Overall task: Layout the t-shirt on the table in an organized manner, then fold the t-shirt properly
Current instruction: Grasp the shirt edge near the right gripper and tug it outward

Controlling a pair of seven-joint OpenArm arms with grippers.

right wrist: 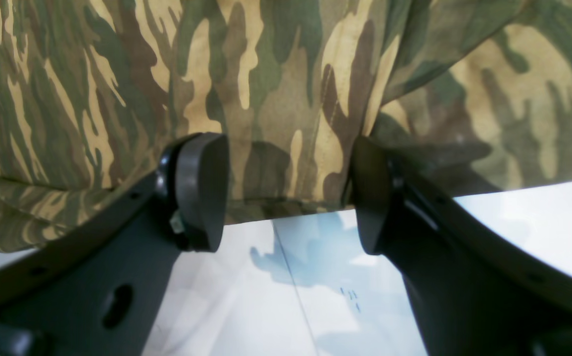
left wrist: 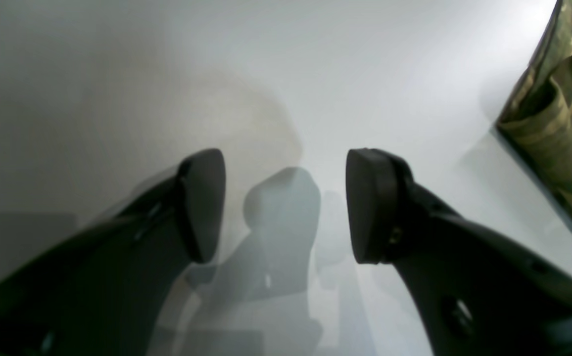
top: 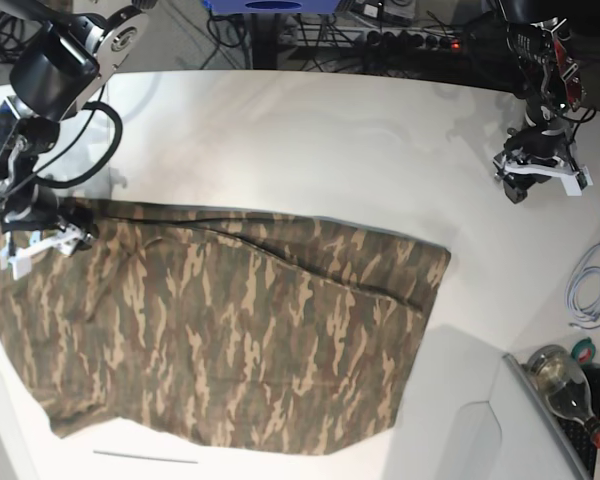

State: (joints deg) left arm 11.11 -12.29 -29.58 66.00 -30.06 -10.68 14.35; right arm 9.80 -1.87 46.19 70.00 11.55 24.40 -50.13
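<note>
The camouflage t-shirt (top: pixel 240 330) lies spread on the white table (top: pixel 310 140), filling its front left part, with a long fold ridge running across it. My right gripper (top: pixel 35 240) is at the shirt's far left edge. In the right wrist view it (right wrist: pixel 288 190) is open, and its fingers straddle the hem of the t-shirt (right wrist: pixel 286 74) just above the table (right wrist: pixel 538 222). My left gripper (top: pixel 538 183) hangs over bare table at the far right, well away from the shirt. In the left wrist view it (left wrist: pixel 286 198) is open and empty, with the t-shirt (left wrist: pixel 563 123) at the frame's right edge.
A grey cable (top: pixel 590 290), a green tape roll (top: pixel 585 350) and a bottle (top: pixel 565 385) lie at the table's right edge. A grey tray (top: pixel 480 440) sits at the front right. Cables and a power strip (top: pixel 410 35) run behind the table. A thin dark seam (right wrist: pixel 291 277) crosses the tabletop.
</note>
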